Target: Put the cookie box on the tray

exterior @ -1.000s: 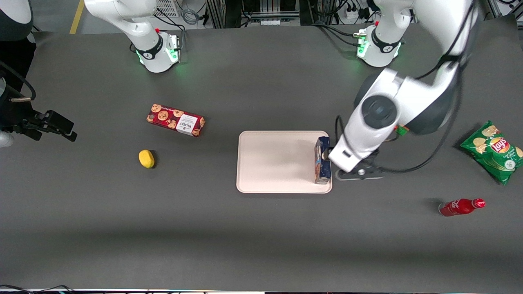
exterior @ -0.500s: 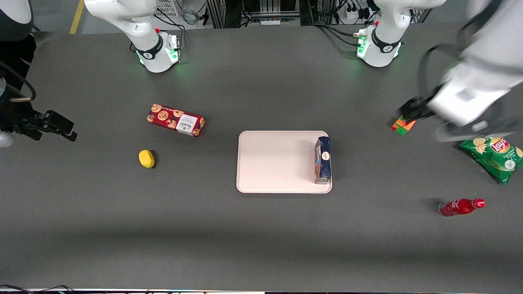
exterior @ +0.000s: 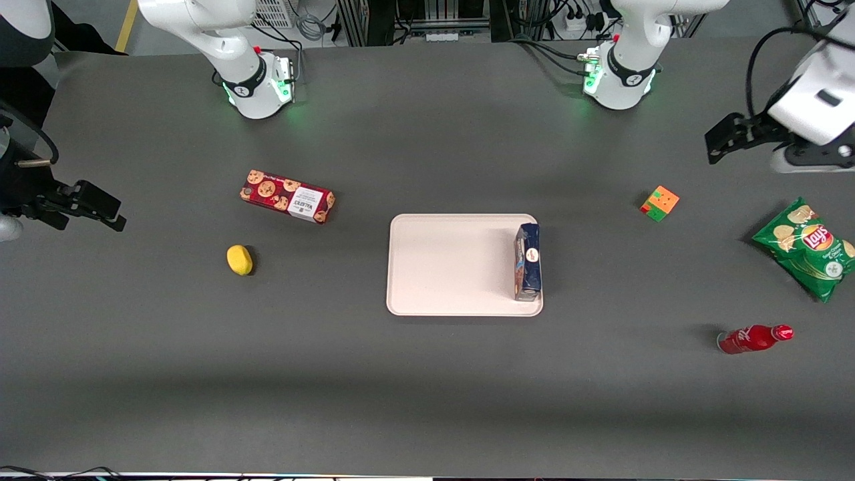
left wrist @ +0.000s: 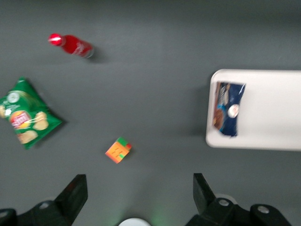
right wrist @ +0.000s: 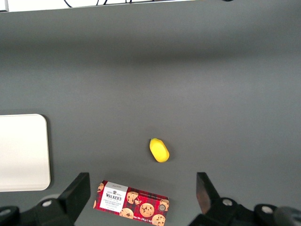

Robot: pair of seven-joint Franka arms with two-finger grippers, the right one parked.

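Stood narrow navy-blue cookie box (exterior: 528, 262) at pale pinkish tray's (exterior: 454, 267) 3 o'clock rim, liable to topple off; parked claw (left wrist: 136, 200) open, empty, high above grey bench (exterior: 427, 387).

The gripper (exterior: 715, 145), fingers spread wide, hangs above bare table (exterior: 427, 401) in the upper part of the frame, toward the working arm's end. Three obstacles lie near it, well apart from one another: a coloured cube (exterior: 659, 203), a chips bag (exterior: 805, 246) and a red bottle (exterior: 753, 339) on its side. At frame centre, the tray (exterior: 454, 267) is open except for the cookie box (exterior: 528, 262) along its edge nearest the working arm. A red box (exterior: 288, 196) and a small yellow object (exterior: 239, 260) lie toward the parked arm's end. The lower band of the frame is open table.
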